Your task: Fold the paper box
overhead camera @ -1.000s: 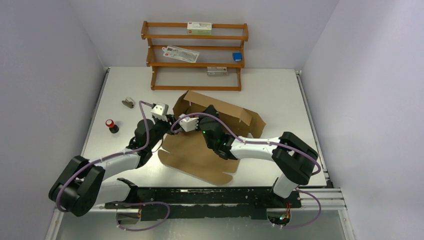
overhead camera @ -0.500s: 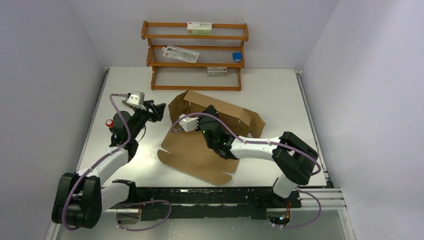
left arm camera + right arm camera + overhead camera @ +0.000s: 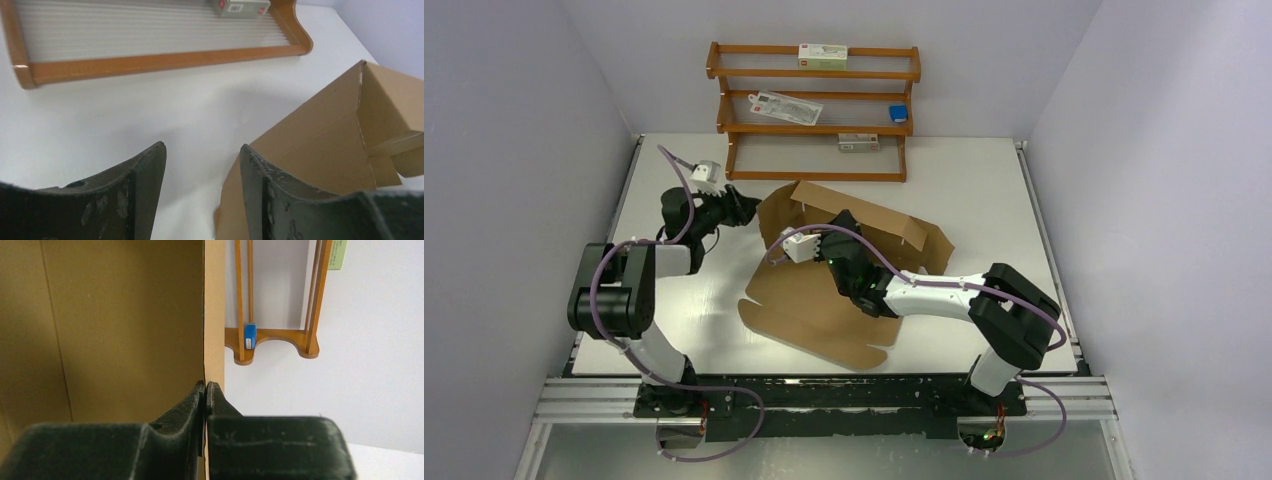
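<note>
The paper box (image 3: 824, 300) is a brown corrugated sheet lying mid-table, with its back and left walls standing up. My right gripper (image 3: 845, 223) reaches over the sheet and is shut on the box; in the right wrist view its jaws (image 3: 205, 386) pinch a thin upright edge of the paper box (image 3: 213, 315). My left gripper (image 3: 745, 209) hovers just left of the box's raised left corner. In the left wrist view the left gripper (image 3: 202, 150) is open, holding nothing, and the paper box (image 3: 320, 140) rises close behind its right finger (image 3: 255, 170).
A wooden shelf rack (image 3: 814, 110) stands at the back of the table, holding small cartons and a blue item (image 3: 898, 113). Its lowest shelf (image 3: 150, 60) lies just ahead of the left gripper. Grey walls close in on both sides.
My left arm has swung away from the box to the left and back, and its gripper now points at the box's left corner. The right gripper keeps its pinch in place.
</note>
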